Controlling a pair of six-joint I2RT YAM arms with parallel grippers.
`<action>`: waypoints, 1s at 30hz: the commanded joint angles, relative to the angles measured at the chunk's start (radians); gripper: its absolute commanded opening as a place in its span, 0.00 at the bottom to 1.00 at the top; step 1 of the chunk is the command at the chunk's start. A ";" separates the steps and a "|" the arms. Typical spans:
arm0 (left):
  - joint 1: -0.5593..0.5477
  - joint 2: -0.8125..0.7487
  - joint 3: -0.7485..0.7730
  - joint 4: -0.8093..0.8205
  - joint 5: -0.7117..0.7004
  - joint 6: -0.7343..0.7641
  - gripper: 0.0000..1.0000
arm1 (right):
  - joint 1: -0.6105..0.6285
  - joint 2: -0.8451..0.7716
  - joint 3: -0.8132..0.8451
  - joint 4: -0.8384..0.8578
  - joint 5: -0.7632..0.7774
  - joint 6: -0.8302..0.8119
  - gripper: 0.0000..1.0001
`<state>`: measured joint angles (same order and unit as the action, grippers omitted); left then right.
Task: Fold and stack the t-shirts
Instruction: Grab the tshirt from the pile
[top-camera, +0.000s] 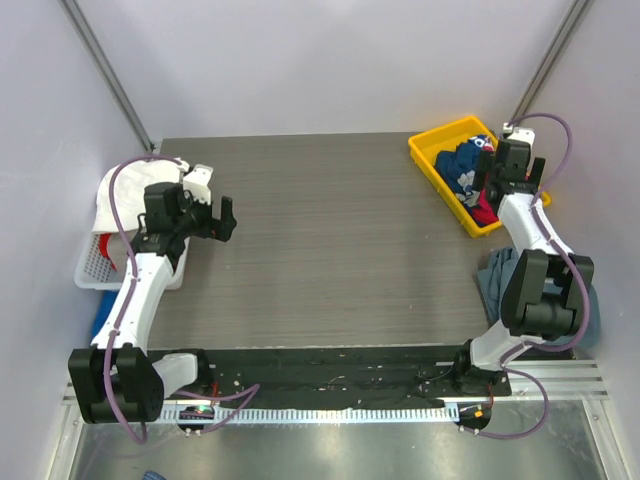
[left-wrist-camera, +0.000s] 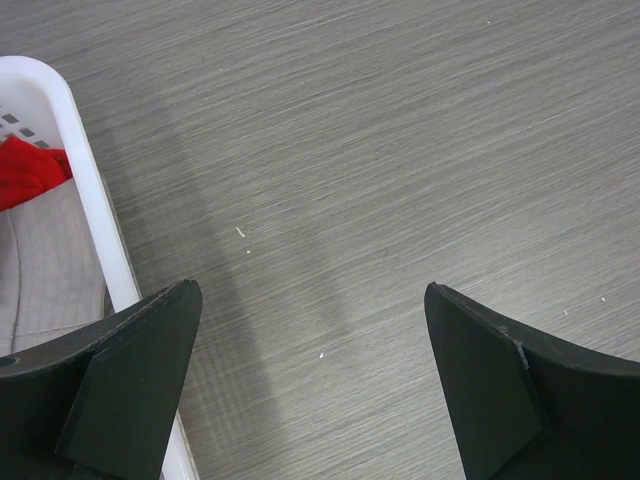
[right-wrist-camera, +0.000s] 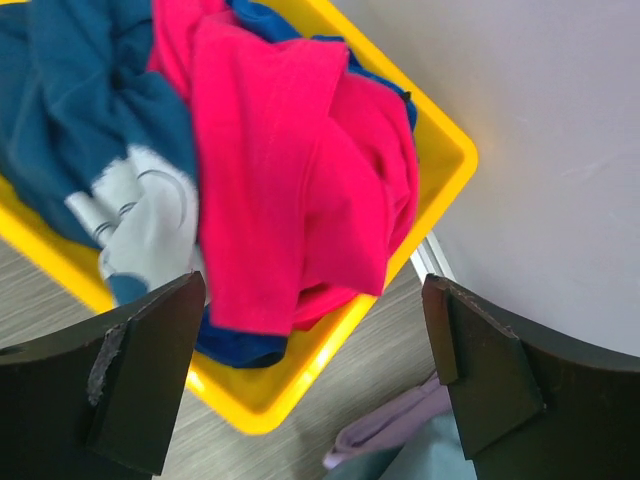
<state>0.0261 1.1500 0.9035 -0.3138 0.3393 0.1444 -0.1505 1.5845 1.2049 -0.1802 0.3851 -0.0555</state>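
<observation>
A yellow bin (top-camera: 436, 150) at the back right holds crumpled t-shirts: a royal blue one with white print (top-camera: 462, 170) and a bright pink-red one (top-camera: 484, 210). My right gripper (top-camera: 494, 184) hovers open over the bin's near end. In the right wrist view the pink-red t-shirt (right-wrist-camera: 290, 170) lies on the blue one (right-wrist-camera: 70, 130), and the right gripper (right-wrist-camera: 315, 290) holds nothing. A slate grey-blue t-shirt (top-camera: 494, 282) lies on the table by the right arm. At the table's left side my left gripper (top-camera: 222, 218) is open over bare wood, seen empty from its wrist (left-wrist-camera: 312, 290).
A white basket (top-camera: 92, 268) off the left table edge holds white cloth (top-camera: 118, 195) and something red (top-camera: 108, 258); its rim (left-wrist-camera: 90, 190) and the red cloth (left-wrist-camera: 25, 170) show beside the left fingers. Lilac cloth (right-wrist-camera: 392, 430) lies by the grey-blue shirt. Walls enclose the table.
</observation>
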 joint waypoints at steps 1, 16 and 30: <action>-0.005 0.005 -0.014 0.059 -0.008 0.026 1.00 | -0.023 0.048 0.090 0.028 -0.034 -0.026 0.98; -0.006 0.054 -0.043 0.100 -0.029 0.047 1.00 | -0.113 0.212 0.194 0.031 -0.115 -0.041 0.62; -0.008 0.114 -0.054 0.137 -0.036 0.055 1.00 | -0.116 0.270 0.278 -0.038 -0.170 -0.027 0.05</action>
<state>0.0216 1.2591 0.8463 -0.2344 0.3084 0.1909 -0.2668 1.8618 1.4364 -0.2184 0.2501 -0.0971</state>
